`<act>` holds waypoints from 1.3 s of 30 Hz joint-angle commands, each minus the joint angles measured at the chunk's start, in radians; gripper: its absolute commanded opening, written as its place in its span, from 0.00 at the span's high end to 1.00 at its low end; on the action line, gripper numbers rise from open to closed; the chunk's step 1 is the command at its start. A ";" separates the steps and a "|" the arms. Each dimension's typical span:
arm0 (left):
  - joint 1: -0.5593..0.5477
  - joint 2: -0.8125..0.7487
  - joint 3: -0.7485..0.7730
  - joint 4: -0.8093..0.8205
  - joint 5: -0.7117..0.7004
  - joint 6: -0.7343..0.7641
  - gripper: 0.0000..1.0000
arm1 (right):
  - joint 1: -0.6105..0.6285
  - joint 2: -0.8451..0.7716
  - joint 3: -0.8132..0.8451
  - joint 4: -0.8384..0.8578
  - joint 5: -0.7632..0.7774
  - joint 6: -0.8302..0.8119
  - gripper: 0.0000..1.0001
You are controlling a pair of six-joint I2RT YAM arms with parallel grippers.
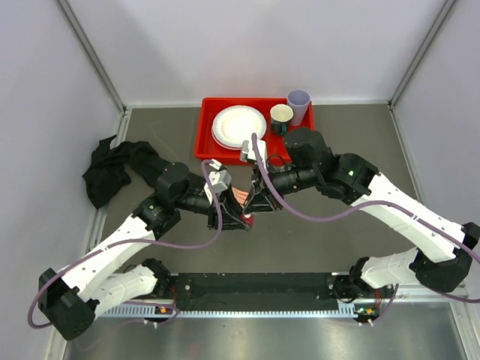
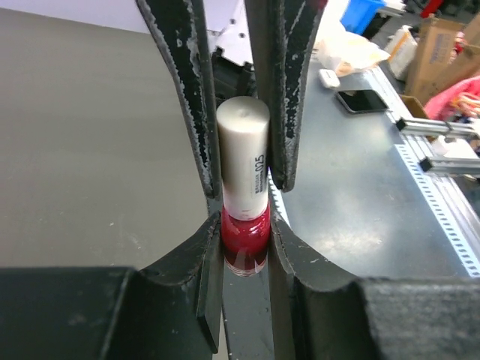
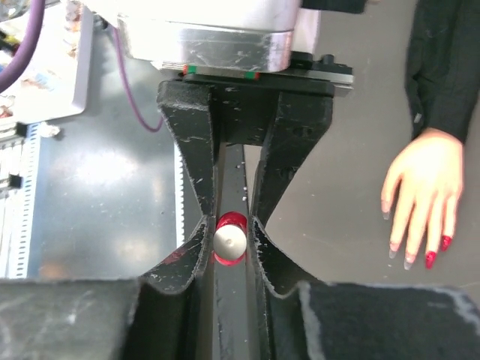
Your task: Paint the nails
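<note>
Nails (image 3: 431,259), tiny dark red, are showing on the pale mannequin hand (image 3: 420,180) near the red glass bottle (image 2: 244,244); others you are hardly seeing. Your left gripper (image 2: 244,225) is clamping this bottle, your right gripper (image 3: 229,225) its silver cap (image 2: 243,161).

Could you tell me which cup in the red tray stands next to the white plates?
The dark green cup with the pale inside; the lilac cup stands farther right, in the tray's corner.

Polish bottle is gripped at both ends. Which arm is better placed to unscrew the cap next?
Right. The right gripper is shut on the pale cap, while the left gripper clamps the red glass bottle below it, so the left likely serves as the anchor.
</note>
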 commanded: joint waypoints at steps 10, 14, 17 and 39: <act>0.019 -0.089 0.043 -0.125 -0.993 0.149 1.00 | 0.354 -0.023 -0.091 0.136 1.348 0.634 1.00; 0.024 -0.104 0.023 -0.091 -0.897 0.147 1.00 | 0.374 0.064 -0.037 0.124 1.393 0.661 1.00; 0.024 -0.115 0.011 -0.076 -0.813 0.145 1.00 | 0.371 0.049 -0.029 0.172 1.327 0.548 0.87; 0.022 -0.005 0.020 0.123 0.071 -0.057 1.00 | -0.016 -0.100 0.017 0.057 0.028 0.056 0.38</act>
